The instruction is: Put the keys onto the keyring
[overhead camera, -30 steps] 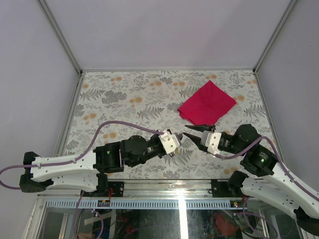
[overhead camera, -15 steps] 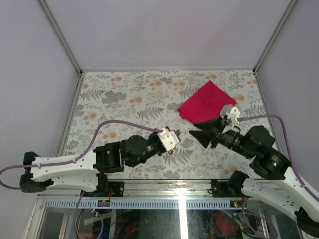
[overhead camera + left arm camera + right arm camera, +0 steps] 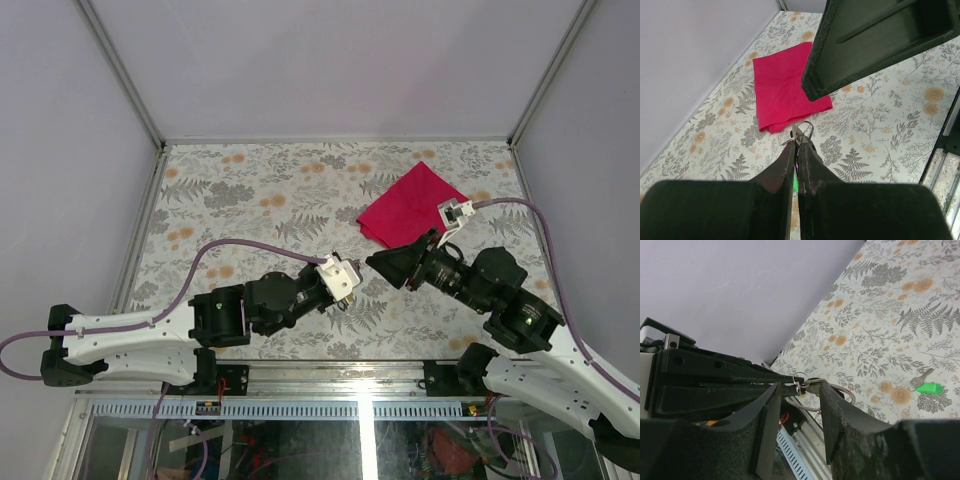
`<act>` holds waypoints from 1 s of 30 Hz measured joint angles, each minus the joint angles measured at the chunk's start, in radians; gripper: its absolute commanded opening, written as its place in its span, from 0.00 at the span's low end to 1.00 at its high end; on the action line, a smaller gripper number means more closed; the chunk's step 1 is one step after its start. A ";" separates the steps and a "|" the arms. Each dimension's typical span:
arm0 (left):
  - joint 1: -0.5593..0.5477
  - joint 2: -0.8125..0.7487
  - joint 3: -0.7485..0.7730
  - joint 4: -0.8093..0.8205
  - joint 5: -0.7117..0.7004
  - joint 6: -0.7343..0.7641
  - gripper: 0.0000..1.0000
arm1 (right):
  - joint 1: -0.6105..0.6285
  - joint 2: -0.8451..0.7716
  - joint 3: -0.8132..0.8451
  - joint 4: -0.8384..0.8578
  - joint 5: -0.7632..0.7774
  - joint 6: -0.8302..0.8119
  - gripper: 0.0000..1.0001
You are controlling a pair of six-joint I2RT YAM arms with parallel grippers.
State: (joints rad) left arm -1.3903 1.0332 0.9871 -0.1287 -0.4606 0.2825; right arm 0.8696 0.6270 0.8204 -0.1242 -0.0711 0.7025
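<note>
My left gripper [image 3: 352,288] is shut on the silver keyring [image 3: 804,129] and holds it high above the table; a green sliver shows in the gap between its fingers. My right gripper [image 3: 374,262] is open, with one jaw on each side of the ring. In the right wrist view the left gripper's fingers [image 3: 740,385] come in from the left holding a small ring [image 3: 799,375] linked to a larger wire loop [image 3: 840,390], between my right gripper's [image 3: 799,390] jaws. A silver key with a green tag [image 3: 929,388] lies on the table. No black-framed tags show.
A red cloth [image 3: 415,207] lies flat at the back right of the floral table [image 3: 250,190], just beyond both grippers. The metal rail of the table's near edge [image 3: 795,450] runs below the grippers. Grey walls enclose the table.
My right gripper has turned in place so that its open jaws stand around the ring held by the left gripper. The left arm has barely moved.
</note>
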 measured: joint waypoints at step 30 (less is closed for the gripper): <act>0.000 0.005 0.000 0.000 -0.012 -0.009 0.08 | 0.000 0.102 -0.001 0.047 -0.082 0.092 0.00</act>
State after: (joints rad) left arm -1.3903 1.0386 0.9871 -0.1291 -0.4728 0.2733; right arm 0.8696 0.7288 0.8196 -0.0769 -0.1535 0.7940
